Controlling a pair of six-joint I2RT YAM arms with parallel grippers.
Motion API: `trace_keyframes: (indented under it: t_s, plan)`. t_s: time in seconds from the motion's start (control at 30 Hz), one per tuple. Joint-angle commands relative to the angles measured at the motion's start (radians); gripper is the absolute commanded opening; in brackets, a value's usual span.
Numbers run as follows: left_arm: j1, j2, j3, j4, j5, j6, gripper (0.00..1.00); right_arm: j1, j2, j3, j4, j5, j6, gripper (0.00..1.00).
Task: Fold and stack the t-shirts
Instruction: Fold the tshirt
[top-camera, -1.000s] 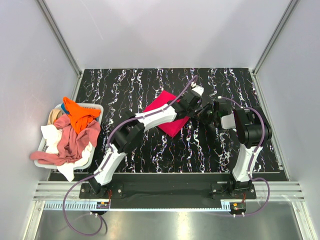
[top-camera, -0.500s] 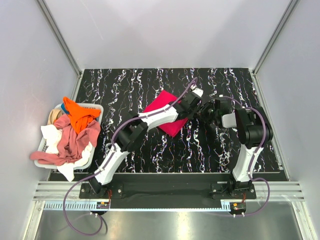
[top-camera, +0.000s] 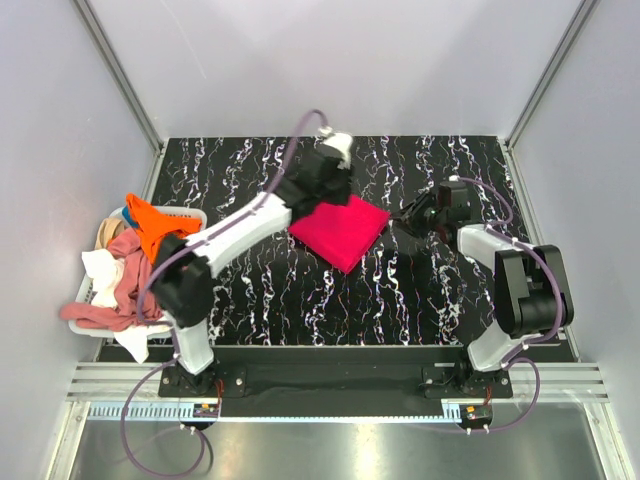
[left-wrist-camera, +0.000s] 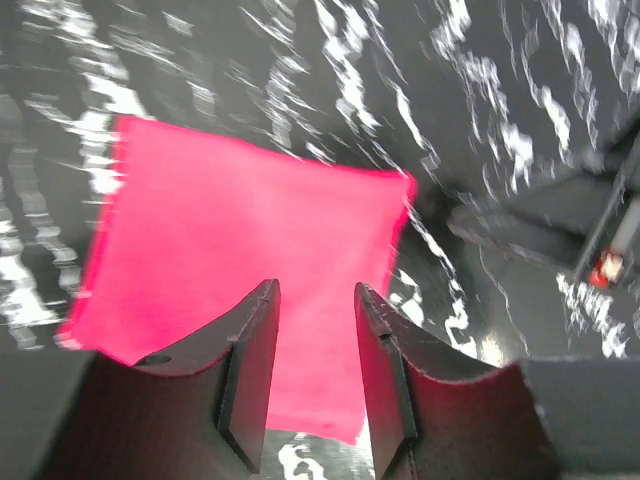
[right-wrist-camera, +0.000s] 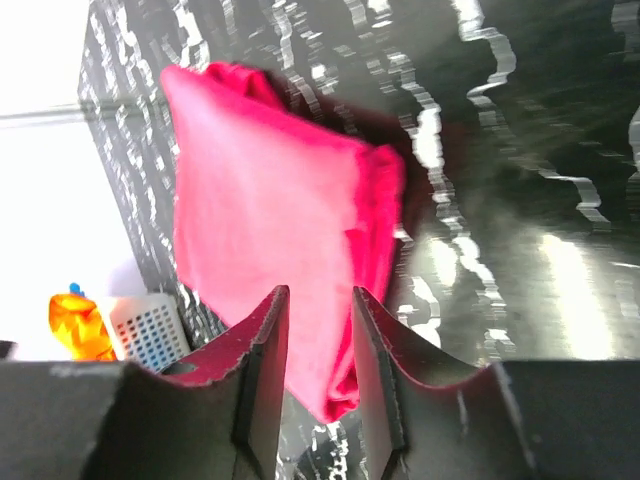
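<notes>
A bright pinkish-red t-shirt (top-camera: 342, 231) lies folded into a flat square on the black marbled table (top-camera: 300, 300). My left gripper (top-camera: 318, 185) hovers over the shirt's far left corner, open and empty. In the left wrist view the shirt (left-wrist-camera: 250, 230) lies beyond and below the left gripper (left-wrist-camera: 315, 300). My right gripper (top-camera: 413, 219) is just right of the shirt's right corner, apart from it, open and empty. The right wrist view shows the shirt (right-wrist-camera: 270, 200) beyond the right gripper (right-wrist-camera: 320, 300). Orange (top-camera: 155, 225), dusty pink (top-camera: 150, 280), white (top-camera: 100, 270) and beige (top-camera: 110, 236) shirts lie heaped at the left.
A white plastic basket (top-camera: 192, 216) at the table's left edge holds the heaped shirts, which spill over its near side. It also shows in the right wrist view (right-wrist-camera: 150, 325). Metal frame posts stand at the table's far corners. The right arm (left-wrist-camera: 580, 210) shows in the left wrist view.
My left gripper has moved from the shirt's right side to its far left corner. My right gripper has risen. The shirt now lies uncovered.
</notes>
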Motion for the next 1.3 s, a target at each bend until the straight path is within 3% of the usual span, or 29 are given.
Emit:
trace_keyframes:
  t_s: [0.0, 0.17, 0.33, 0.47, 0.7, 0.9, 1.07, 1.2, 1.27]
  plan:
    - [0.107, -0.043, -0.115, 0.019, 0.092, -0.059, 0.41, 0.048, 0.019, 0.073, -0.029, -0.007, -0.023, 0.36]
    - [0.216, -0.015, -0.171, 0.013, 0.160, -0.085, 0.41, 0.067, 0.114, 0.152, 0.018, -0.064, -0.011, 0.28]
    - [0.270, 0.063, -0.177, -0.015, 0.207, -0.114, 0.43, 0.052, 0.262, 0.153, 0.030, -0.001, -0.064, 0.22]
    - [0.270, 0.100, -0.188, -0.052, 0.169, -0.153, 0.43, 0.001, 0.384, 0.136, 0.151, -0.074, -0.118, 0.18]
    - [0.267, 0.014, -0.270, -0.075, 0.167, -0.242, 0.44, -0.022, 0.390, 0.291, 0.068, -0.096, -0.282, 0.16]
    - [0.216, -0.125, -0.364, -0.076, 0.186, -0.329, 0.46, -0.022, 0.334, 0.458, -0.152, -0.165, -0.344, 0.34]
    - [0.219, -0.181, -0.324, -0.083, 0.224, -0.322, 0.49, 0.011, 0.169, 0.302, -0.212, -0.251, -0.344, 0.50]
    - [0.273, -0.097, -0.216, -0.083, 0.239, -0.277, 0.50, 0.065, 0.105, 0.203, -0.254, -0.275, -0.353, 0.62]
    - [0.290, -0.048, -0.159, -0.083, 0.258, -0.234, 0.50, 0.079, 0.097, 0.178, -0.252, -0.265, -0.348, 0.63]
